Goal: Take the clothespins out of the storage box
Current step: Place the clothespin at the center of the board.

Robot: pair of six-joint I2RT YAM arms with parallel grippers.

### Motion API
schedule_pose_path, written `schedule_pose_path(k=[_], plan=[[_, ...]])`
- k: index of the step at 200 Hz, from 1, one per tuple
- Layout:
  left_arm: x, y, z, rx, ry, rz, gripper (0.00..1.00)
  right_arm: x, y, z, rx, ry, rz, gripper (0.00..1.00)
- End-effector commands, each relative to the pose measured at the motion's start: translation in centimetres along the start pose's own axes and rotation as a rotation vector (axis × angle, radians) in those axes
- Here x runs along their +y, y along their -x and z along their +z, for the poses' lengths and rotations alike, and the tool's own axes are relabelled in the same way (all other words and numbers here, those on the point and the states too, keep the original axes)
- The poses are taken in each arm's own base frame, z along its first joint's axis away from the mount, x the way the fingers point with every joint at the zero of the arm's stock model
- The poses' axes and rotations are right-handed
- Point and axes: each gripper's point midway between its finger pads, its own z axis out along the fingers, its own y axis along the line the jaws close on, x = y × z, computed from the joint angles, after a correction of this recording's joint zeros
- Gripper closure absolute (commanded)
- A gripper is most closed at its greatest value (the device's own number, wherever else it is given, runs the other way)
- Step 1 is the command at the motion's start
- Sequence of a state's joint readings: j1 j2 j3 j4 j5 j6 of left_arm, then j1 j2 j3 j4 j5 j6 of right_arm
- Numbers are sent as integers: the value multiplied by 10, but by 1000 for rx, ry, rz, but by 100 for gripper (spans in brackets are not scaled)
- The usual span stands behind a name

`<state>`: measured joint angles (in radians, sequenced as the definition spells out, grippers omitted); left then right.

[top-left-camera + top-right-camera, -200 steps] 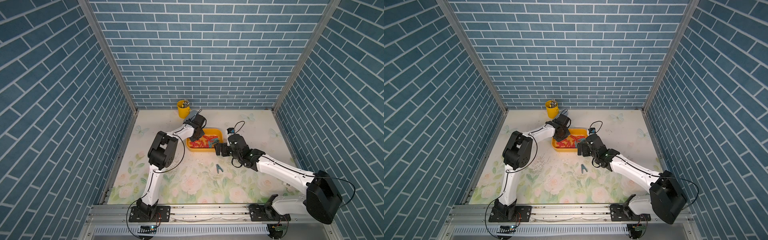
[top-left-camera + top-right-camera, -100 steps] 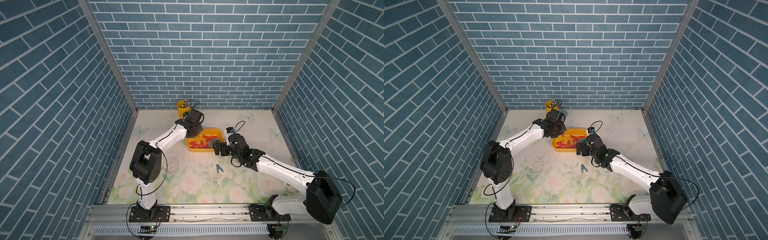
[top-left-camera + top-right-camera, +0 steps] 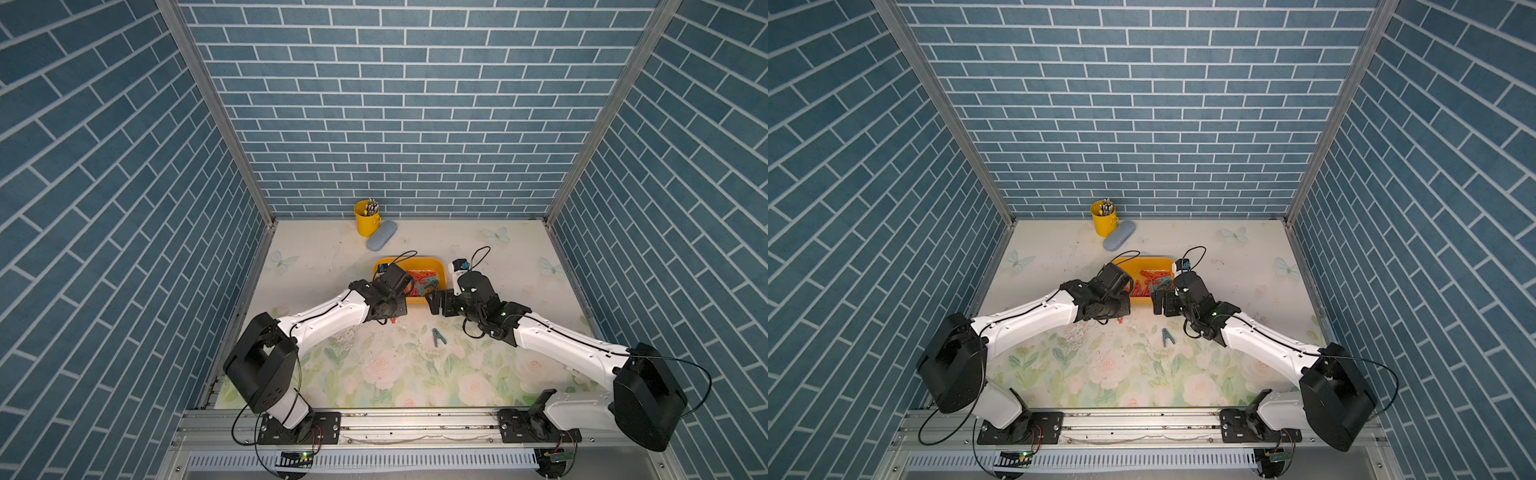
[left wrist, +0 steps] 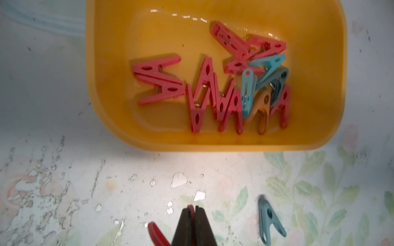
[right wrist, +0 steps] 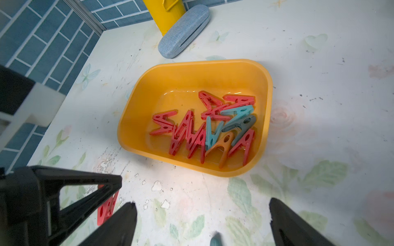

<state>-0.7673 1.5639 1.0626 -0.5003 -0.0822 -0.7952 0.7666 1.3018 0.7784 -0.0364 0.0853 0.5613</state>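
**Red clothespin [image 4: 155,232] pinched in left gripper [image 4: 194,209], outside the storage box [image 4: 213,147]**

The rest of the clothespins [image 4: 223,89] lie in a loose heap on the box floor, bunched toward one end, with a few red ones toward the other end. They are mostly red, with a few teal, one grey-teal and one orange clothespin [image 4: 263,106] by the near wall. Several overlap, so I cannot tell the exact count. The box is a shallow yellow-orange tray, flat on the floral table [image 3: 374,374], about mid-width and nearer the back wall.

The left gripper is over the table just in front of the box's near wall. Its fingers are pressed together on the red clothespin: red shows between the tips and one leg sticks out sideways. In the right wrist view the peg hangs low under the fingers; whether it touches the table I cannot tell.

A teal clothespin [image 4: 269,221] lies flat on the table near the left gripper, apart from the box.

The right gripper [image 5: 201,207] has its jaws spread wide with nothing between them. It is low over the table by the box's near right corner.

Behind the box, a grey-blue case [image 3: 381,241] lies just beside a yellow pen cup [image 3: 366,219] at the back wall, both apart from the box
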Motion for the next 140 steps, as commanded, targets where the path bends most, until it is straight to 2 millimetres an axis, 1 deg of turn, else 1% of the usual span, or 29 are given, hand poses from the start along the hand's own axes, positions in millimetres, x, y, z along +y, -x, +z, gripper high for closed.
schedule_pose_path(k=[1, 18, 39, 58, 83, 108, 125, 140], plan=[[-2, -14, -2, -3, -15, 32, 99, -3, -5, -6, -1, 4, 40, 0], [-12, -28, 2, 9, -47, 57, 99, -6, -11, -8, 9, -4, 50, 1], [-24, -43, 12, 28, -56, 106, 99, -12, -19, -11, 19, -23, 63, 1], [-33, -52, 24, 54, -44, 146, 99, -20, -26, -14, 21, -44, 76, 1], [-50, -64, 33, 75, -42, 189, 99, -27, -34, -19, 23, -61, 89, 1], [-54, -77, 49, 115, -32, 208, 98, -32, -41, -23, 26, -66, 101, 0], [-58, -85, 54, 135, -39, 215, 98, -35, -43, -26, 28, -76, 101, 0], [-61, -89, 57, 141, -38, 219, 95, -37, -43, -28, 26, -84, 101, 0]])
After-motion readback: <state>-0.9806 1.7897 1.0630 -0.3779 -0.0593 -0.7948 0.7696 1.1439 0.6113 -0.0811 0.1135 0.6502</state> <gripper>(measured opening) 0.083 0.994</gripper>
